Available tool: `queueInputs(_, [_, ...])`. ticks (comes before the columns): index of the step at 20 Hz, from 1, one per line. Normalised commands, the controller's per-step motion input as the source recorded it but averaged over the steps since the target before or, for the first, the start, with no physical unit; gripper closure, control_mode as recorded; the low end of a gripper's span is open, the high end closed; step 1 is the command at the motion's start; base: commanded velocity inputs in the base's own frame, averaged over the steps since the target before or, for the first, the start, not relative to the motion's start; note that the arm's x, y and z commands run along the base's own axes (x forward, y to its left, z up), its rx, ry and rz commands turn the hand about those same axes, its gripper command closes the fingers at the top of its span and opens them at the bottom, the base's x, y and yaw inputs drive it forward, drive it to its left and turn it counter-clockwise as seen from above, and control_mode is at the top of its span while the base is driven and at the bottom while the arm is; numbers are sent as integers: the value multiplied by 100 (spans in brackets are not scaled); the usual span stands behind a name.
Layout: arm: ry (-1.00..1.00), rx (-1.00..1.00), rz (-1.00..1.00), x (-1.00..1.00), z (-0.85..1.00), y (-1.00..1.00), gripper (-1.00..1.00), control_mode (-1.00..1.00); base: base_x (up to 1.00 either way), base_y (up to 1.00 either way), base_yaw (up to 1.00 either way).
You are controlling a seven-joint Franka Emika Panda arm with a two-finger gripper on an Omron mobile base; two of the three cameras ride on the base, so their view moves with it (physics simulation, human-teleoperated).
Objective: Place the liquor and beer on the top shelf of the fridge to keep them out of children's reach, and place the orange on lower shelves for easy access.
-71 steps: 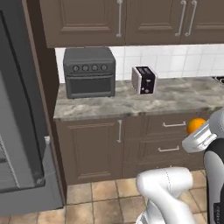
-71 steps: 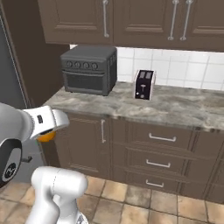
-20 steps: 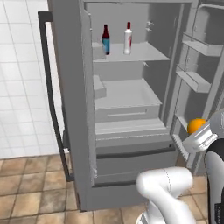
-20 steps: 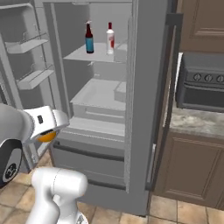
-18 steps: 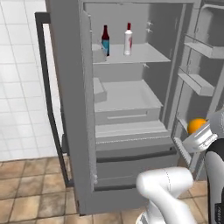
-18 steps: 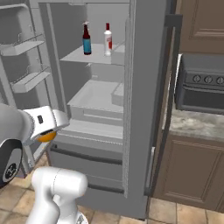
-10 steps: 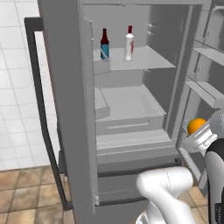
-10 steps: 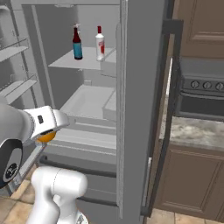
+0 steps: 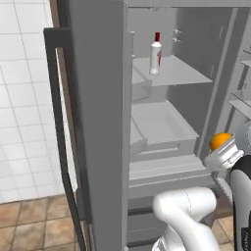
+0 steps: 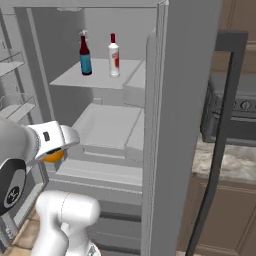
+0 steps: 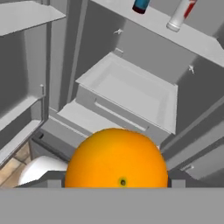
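Note:
My gripper (image 10: 53,153) is shut on the orange (image 10: 52,156), a bright ball held low in front of the open fridge (image 10: 182,120). From the hand view the orange (image 11: 116,159) fills the bottom centre, facing the pale grey lower shelves and a box-like bin (image 11: 131,89). On the top shelf (image 10: 97,76) stand the beer (image 10: 85,54) and, to its right, the liquor (image 10: 114,56). In the left base view the liquor (image 9: 156,54) shows on the top shelf (image 9: 174,71), with the orange (image 9: 220,141) at the right edge and the thick fridge door (image 9: 98,122) in front.
Door racks (image 10: 12,67) hang at the fridge's open side (image 9: 242,98). A dark toaster oven (image 10: 235,117) sits on a stone counter past the fridge's handle. White wall tiles (image 9: 22,98) and a brown tiled floor lie beside the door.
The whole picture has shifted: the base has driven closer and sideways, so the fridge interior looms larger. The orange stays held in the gripper at the same place relative to the arm.

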Motion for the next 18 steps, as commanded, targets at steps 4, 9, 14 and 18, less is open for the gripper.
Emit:
queueInputs(4, [0, 0, 0, 0, 0, 0, 100, 100, 48, 35, -8])
queueInputs(9, [0, 0, 0, 0, 0, 0, 100, 100, 51, 7, -6])
queueInputs(14, [0, 0, -4, 47, 0, 0, 100, -100, 0, 0, 0])
queueInputs(18, [0, 0, -1, 47, -1, 0, 100, -100, 0, 0, 0])
